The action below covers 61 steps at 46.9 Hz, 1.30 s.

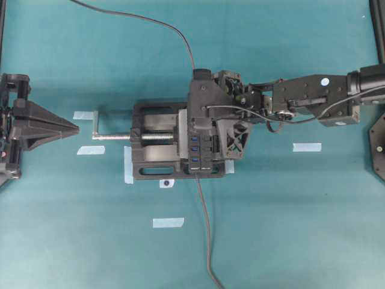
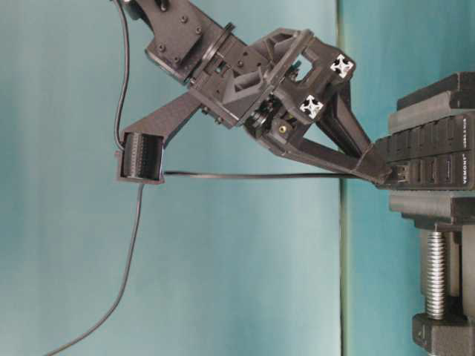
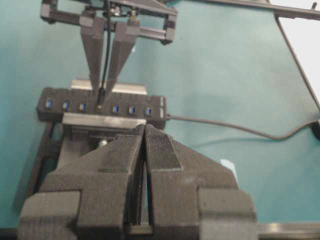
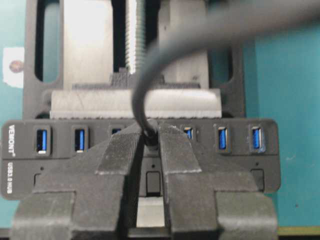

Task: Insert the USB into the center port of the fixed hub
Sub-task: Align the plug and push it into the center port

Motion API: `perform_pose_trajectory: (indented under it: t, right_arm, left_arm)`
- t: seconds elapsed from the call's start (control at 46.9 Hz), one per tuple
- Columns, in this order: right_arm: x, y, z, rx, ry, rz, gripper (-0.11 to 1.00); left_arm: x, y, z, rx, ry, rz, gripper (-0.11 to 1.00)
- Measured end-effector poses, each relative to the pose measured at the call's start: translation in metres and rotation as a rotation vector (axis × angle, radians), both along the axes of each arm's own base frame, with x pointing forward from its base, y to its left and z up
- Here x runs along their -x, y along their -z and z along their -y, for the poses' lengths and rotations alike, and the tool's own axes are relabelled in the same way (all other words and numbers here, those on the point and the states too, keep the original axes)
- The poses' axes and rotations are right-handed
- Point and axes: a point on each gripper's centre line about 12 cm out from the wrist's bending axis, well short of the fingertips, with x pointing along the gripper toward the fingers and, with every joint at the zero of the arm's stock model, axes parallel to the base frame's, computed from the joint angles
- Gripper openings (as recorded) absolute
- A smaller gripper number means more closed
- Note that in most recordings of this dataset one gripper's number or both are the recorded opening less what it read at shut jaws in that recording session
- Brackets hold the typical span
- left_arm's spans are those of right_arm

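USB (image 4: 150,137) pinched between right gripper (image 4: 149,150) fingers, nose at or just inside center port (image 3: 99,107) of hub (image 4: 50,165), itself clamped in vise (image 1: 150,168); seating depth not visible. Left gripper (image 3: 145,150) closed on nothing, parked well apart. Risks: slight tilt jamming plug on slot lip; cable (image 2: 252,176) drag twisting plug; early release popping it out
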Motion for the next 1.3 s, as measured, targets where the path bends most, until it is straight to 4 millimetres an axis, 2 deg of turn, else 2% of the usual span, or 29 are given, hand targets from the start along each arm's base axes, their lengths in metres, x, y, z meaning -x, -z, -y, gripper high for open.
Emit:
perform_pose_trajectory:
  t: [1.3]
  right_arm:
    - [0.006,0.022,0.003,-0.021,0.022,-0.046,0.11]
  left_arm:
    - [0.001,0.004,0.0,0.0,0.0,-0.003,0.02]
